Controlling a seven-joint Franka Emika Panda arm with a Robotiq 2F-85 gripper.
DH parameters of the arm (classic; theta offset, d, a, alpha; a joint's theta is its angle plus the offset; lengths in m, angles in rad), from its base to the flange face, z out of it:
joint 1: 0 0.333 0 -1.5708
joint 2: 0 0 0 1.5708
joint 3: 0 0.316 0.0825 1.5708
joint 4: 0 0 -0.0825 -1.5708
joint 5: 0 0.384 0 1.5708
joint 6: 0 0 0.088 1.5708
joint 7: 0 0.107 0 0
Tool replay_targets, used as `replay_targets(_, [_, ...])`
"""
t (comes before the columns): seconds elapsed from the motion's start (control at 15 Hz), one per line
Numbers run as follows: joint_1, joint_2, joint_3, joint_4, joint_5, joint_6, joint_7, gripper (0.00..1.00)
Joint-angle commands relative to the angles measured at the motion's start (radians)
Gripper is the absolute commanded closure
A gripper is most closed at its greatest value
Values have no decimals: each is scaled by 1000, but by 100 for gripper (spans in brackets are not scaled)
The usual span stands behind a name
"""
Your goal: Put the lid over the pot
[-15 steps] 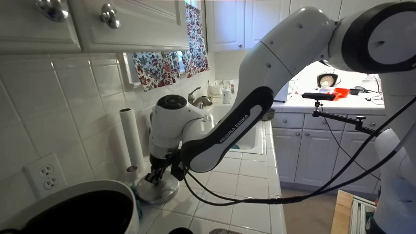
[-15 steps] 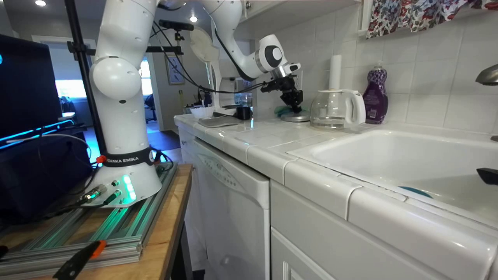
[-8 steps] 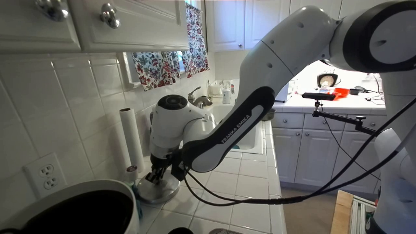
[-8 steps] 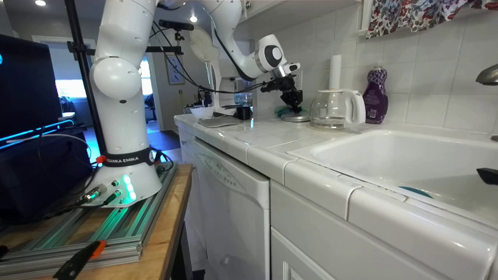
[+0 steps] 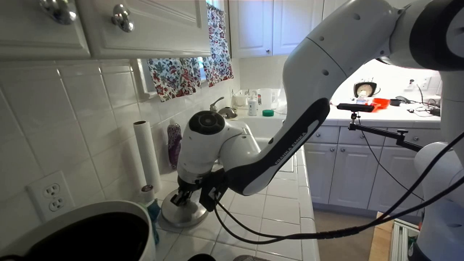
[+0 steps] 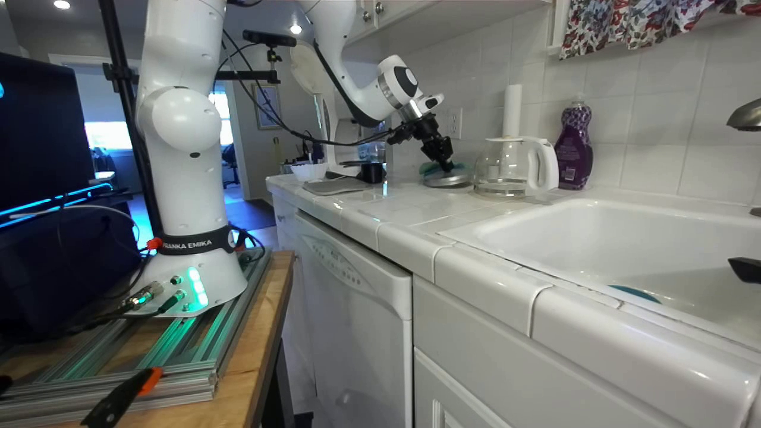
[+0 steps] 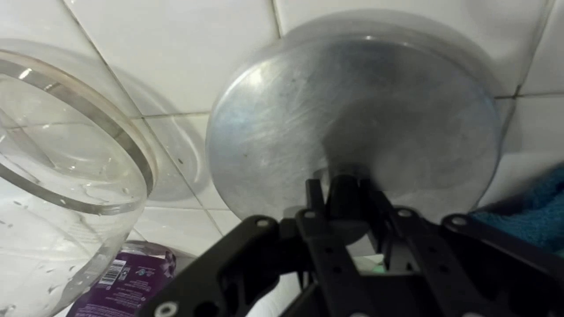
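Counter (image 5: pixel 282 203), white and shiny, is the biggest thing I see, and it shows in all my views. My robot arm (image 5: pixel 315 72) bends over it. The white sink (image 6: pixel 594 238) is set into it. A big round vessel (image 5: pixel 94 235), black inside, stands near the wall (image 5: pixel 105 141) in an exterior view. A tall white roll (image 5: pixel 146 156) stands farther along that wall. Next I see a clear jug (image 6: pixel 499 169), and a purple bottle (image 6: pixel 574 148) near it. The round silver lid (image 7: pixel 352 123) is between the jug and a blue cloth (image 7: pixel 524 224), with a gap on the jug's side. The lid (image 6: pixel 453 180) leans a little in an exterior view. It is low, but I cannot tell if its edge touches the counter or floats just above. My end effector (image 7: pixel 341 191) is over the middle of the lid. Its two black fingers (image 7: pixel 314 193) pinch together on the small dark knob (image 7: pixel 344 196), so I have a grip on the lid.
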Motion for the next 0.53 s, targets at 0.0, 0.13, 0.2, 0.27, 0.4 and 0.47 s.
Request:
replay_targets(0.0, [51, -105, -37, -87, -130, -33, 151, 94])
replay_targets(0.13, [70, -146, -38, -107, -191, -69, 210, 94])
replay_targets(0.2, [77, -165, -33, -118, -218, -84, 238, 94])
replay_targets(0.27, [89, -182, -27, -128, -255, -102, 280, 94])
replay_targets(0.4, [8, -222, 92, -153, -328, -157, 365, 94])
replay_targets(0.47, [-1, -237, 118, -171, -359, -175, 410, 94])
